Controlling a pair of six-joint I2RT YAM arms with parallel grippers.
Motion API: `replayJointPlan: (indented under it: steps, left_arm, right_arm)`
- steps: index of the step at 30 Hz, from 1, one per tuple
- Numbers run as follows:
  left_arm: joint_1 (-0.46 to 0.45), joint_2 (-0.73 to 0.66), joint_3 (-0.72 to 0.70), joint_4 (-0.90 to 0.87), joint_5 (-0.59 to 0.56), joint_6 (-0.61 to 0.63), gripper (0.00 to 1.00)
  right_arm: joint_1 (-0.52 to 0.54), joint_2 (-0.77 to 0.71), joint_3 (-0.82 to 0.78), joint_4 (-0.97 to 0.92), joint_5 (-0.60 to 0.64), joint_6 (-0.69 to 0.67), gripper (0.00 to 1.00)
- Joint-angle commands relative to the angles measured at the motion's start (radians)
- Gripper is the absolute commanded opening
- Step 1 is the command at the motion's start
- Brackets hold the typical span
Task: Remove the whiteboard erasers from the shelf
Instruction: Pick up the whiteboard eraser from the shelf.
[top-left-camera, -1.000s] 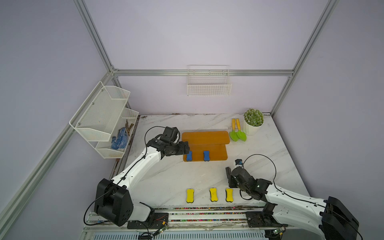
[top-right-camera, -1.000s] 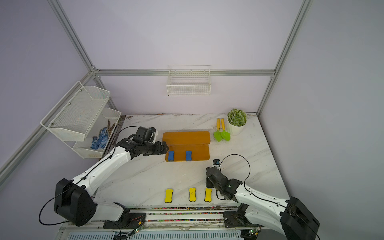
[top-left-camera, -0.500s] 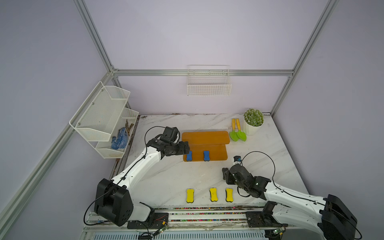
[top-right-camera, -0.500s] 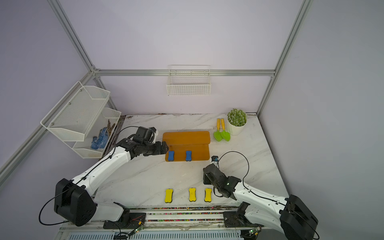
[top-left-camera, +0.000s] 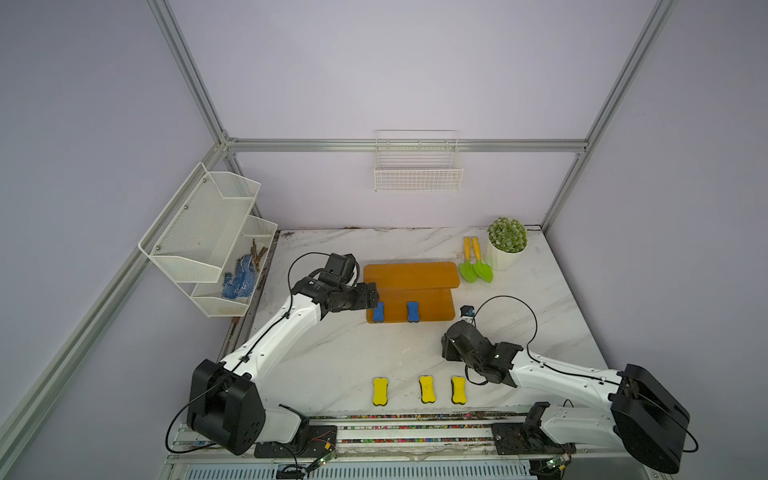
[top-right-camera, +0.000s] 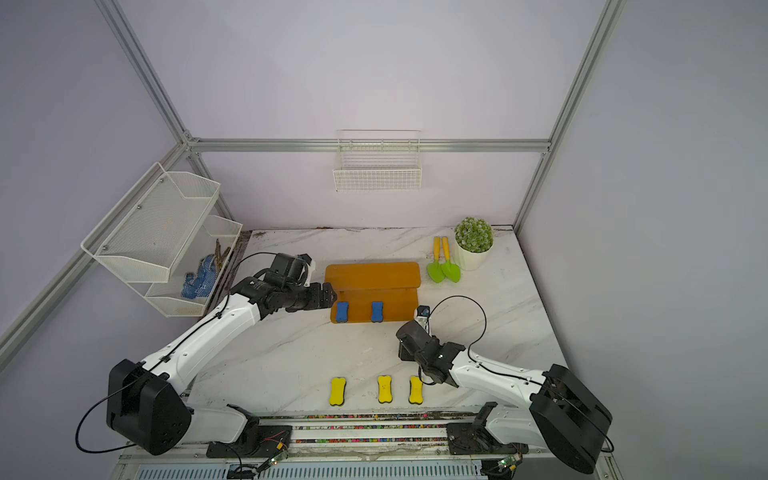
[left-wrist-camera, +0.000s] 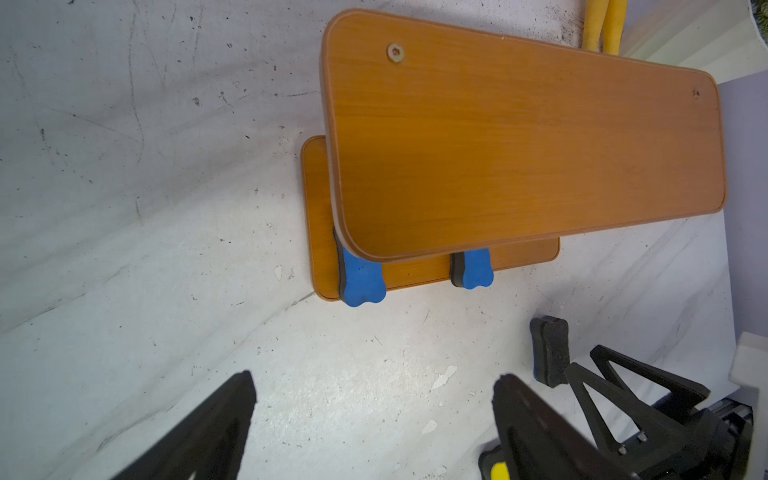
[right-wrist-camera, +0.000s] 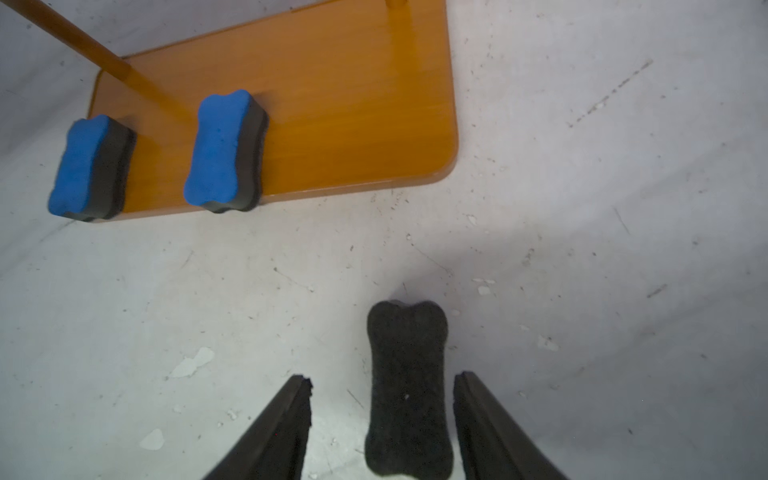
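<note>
The shelf (top-left-camera: 411, 276) stands mid-table, its upper tier bare. Two blue whiteboard erasers (top-left-camera: 378, 311) (top-left-camera: 413, 311) lie on the lower tier, also seen in the right wrist view (right-wrist-camera: 218, 149) (right-wrist-camera: 83, 166). Three yellow erasers (top-left-camera: 380, 390) (top-left-camera: 427, 389) (top-left-camera: 458, 390) lie in a row near the front edge. Another eraser (right-wrist-camera: 409, 390) lies felt side up on the table between the fingers of my open right gripper (right-wrist-camera: 383, 378), with a gap on each side. My left gripper (top-left-camera: 372, 296) (left-wrist-camera: 376, 378) is open and empty beside the shelf's left end, close to the left blue eraser.
A potted plant (top-left-camera: 507, 245) and two green trowels (top-left-camera: 476, 268) are at the back right. A white mesh rack (top-left-camera: 208, 237) holding blue gloves (top-left-camera: 237, 278) hangs on the left wall. A wire basket (top-left-camera: 417, 174) hangs on the back wall.
My right gripper has opened around the felt-up eraser, and its wrist has shifted a little to the left. The left arm has stayed still.
</note>
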Motion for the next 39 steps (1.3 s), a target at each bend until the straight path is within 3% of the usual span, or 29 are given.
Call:
replayJointPlan:
  steps: [1,5,10,16,31,39]
  left_arm:
    - [0.009,-0.044,0.011,-0.021,-0.057,0.017,0.93]
    - [0.018,-0.053,0.030,-0.035,-0.063,0.011,0.93]
    - [0.056,-0.063,0.047,-0.053,-0.033,0.016,0.94]
    - [0.078,-0.063,0.034,-0.051,-0.023,0.037,0.94]
    - [0.128,-0.076,-0.006,-0.033,0.032,0.066,0.94]
    - [0.128,-0.071,-0.009,-0.035,0.034,0.068,0.94]
  right_arm:
    - [0.014,0.004,-0.011,0.188,-0.049,-0.028,0.59]
    - [0.045,0.026,-0.037,0.413,0.015,-0.045,0.60]
    - [0.062,0.179,-0.036,0.664,0.049,-0.145,0.62]
    - [0.067,0.313,0.022,0.719,0.034,-0.173,0.59]
    - [0.089,0.523,0.132,0.788,0.247,-0.286,0.60]
    - [0.102,0.585,0.133,0.849,0.279,-0.297,0.60]
